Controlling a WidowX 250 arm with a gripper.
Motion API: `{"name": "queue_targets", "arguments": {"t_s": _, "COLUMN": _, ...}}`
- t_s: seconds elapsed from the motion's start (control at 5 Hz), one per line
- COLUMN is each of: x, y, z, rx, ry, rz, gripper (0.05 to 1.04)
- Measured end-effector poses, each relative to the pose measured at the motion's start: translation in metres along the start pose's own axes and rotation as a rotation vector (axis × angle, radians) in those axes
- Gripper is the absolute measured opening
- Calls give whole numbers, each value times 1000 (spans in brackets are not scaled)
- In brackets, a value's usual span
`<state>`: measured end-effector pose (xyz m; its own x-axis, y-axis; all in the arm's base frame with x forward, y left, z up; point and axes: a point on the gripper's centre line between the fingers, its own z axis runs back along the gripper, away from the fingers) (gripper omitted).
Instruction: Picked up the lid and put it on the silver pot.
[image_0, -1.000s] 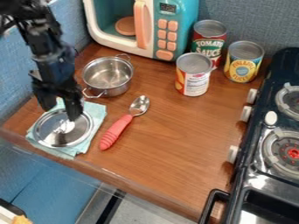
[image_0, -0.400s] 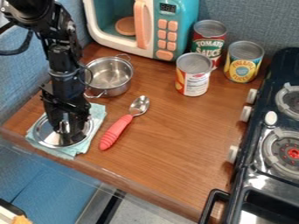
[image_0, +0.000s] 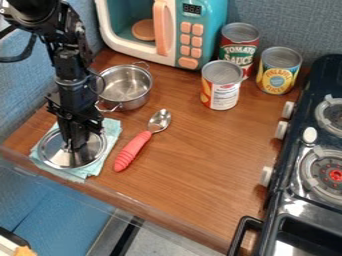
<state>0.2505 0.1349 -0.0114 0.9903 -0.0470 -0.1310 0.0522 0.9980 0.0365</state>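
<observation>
The fingers (image_0: 81, 138) have narrowed, gripping the lid (image_0: 55, 156). A spoon (image_0: 133, 150) lies on the worktop (image_0: 194, 165), blue wall (image_0: 300, 25) behind.

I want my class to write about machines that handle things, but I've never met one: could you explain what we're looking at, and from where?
The black machine is a robot arm, reaching in from the upper left. One fixed camera looks down at a slant on a wooden counter.

At the arm's end is its hand, with two fingers that look closed on the knob of a shiny lid. The lid lies on a pale blue cloth, not on the pot, which stands uncovered behind it.

A spoon with a coral handle lies beside the cloth. Farther back are three cans and a toy microwave; a stove is at the right.
</observation>
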Motion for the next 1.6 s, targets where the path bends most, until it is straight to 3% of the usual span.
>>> {"name": "queue_targets", "arguments": {"t_s": 0.2, "x": -6, "y": -7, "z": 6, "rx": -38, "ry": 30, "rz": -2, "gripper": 66}}
{"name": "queue_targets", "arguments": {"t_s": 0.4, "x": 2, "y": -9, "z": 40, "rx": -74, "ry": -8, "rz": 29, "gripper": 54}}
{"name": "queue_targets", "arguments": {"t_s": 0.6, "x": 25, "y": -6, "z": 81, "rx": -73, "ry": -77, "rz": 59, "gripper": 54}}
{"name": "queue_targets", "arguments": {"t_s": 0.8, "x": 58, "y": 4, "z": 102, "rx": -66, "ry": -170, "rz": 71, "gripper": 54}}
{"name": "queue_targets", "arguments": {"t_s": 1.6, "x": 145, "y": 12, "z": 57, "rx": 14, "ry": -136, "rz": 96, "gripper": 53}}
